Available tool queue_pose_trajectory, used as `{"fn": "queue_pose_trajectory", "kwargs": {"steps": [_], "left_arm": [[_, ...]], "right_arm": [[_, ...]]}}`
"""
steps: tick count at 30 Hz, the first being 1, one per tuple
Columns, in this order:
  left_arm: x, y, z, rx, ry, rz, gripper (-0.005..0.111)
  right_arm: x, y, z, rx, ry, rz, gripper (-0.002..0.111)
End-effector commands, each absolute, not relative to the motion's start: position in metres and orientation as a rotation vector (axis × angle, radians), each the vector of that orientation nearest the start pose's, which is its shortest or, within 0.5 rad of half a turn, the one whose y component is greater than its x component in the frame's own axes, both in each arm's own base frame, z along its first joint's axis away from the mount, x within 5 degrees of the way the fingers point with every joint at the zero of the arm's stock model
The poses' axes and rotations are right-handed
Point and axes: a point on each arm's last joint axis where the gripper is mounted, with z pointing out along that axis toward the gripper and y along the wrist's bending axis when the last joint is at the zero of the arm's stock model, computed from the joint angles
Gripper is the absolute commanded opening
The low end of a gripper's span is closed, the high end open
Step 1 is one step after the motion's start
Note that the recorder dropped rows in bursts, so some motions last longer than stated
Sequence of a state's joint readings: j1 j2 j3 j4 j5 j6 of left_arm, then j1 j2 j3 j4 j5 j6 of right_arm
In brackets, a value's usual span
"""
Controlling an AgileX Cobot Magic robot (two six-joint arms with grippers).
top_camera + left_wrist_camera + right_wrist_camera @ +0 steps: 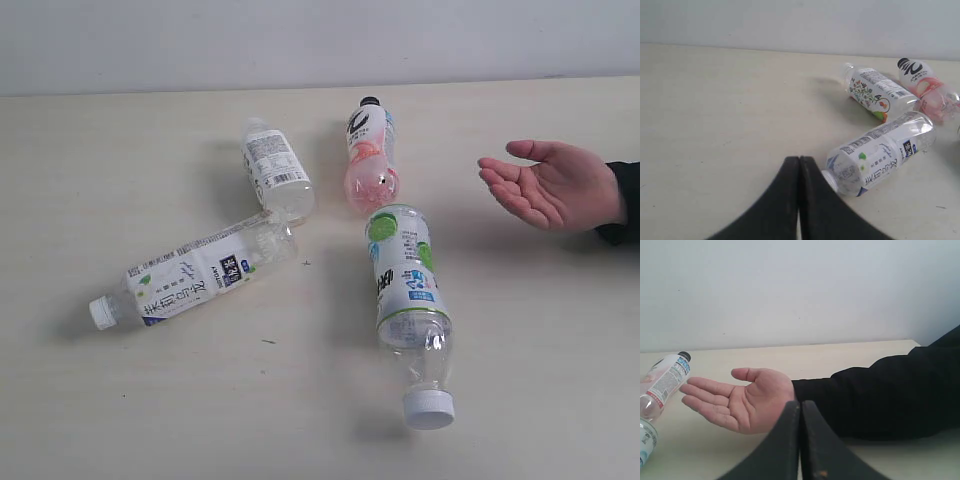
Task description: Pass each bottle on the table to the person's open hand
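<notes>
As seen from the outside camera, four plastic bottles lie on their sides on a pale beige desk (pixel 120 130). A long white-labelled bottle (pixel 195 275) lies toward the left, its white cap pointing to the near left. Its base comes right up to a short white-labelled bottle (pixel 277 172) lying behind it. Near the middle, a pink bottle (pixel 369 158) points its black cap away from the camera. Its base meets the base of a green-and-white bottle (pixel 407 300), whose white cap points toward the camera. At the right, a person's hand (pixel 552 185) is held palm up, fingers slightly curled, apart from the bottles, with a dark cuff at the wrist.

From my left wrist camera, my left claw (pixel 799 167) has its two black fingers pressed together, holding nothing. The long bottle's cap end lies just beside its tip. The short and pink bottles lie farther off.

From my right wrist camera, my right claw (pixel 800 410) is likewise pressed together and empty. The open hand sits just beyond its tip, and the pink bottle lies farther off, past the fingertips.
</notes>
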State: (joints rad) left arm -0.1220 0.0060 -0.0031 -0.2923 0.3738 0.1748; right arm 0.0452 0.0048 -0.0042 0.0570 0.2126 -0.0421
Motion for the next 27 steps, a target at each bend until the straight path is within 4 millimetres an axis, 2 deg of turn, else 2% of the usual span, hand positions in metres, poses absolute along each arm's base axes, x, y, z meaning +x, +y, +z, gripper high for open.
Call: {"fn": "queue_pose_trajectory", "kwargs": {"steps": [1,27], "left_arm": [[0.0510,-0.0162,0.1812,0.103,1.844,-0.253,0.000],[0.0510,-0.0162,0.1812,0.103,1.844,-0.253,0.000]], "right_arm": [[0.0558,0.0036,0.1951,-0.048,1.682,0.043,0.000],[0.0558,0.0036,0.1951,-0.047,1.682,0.045,0.000]]}}
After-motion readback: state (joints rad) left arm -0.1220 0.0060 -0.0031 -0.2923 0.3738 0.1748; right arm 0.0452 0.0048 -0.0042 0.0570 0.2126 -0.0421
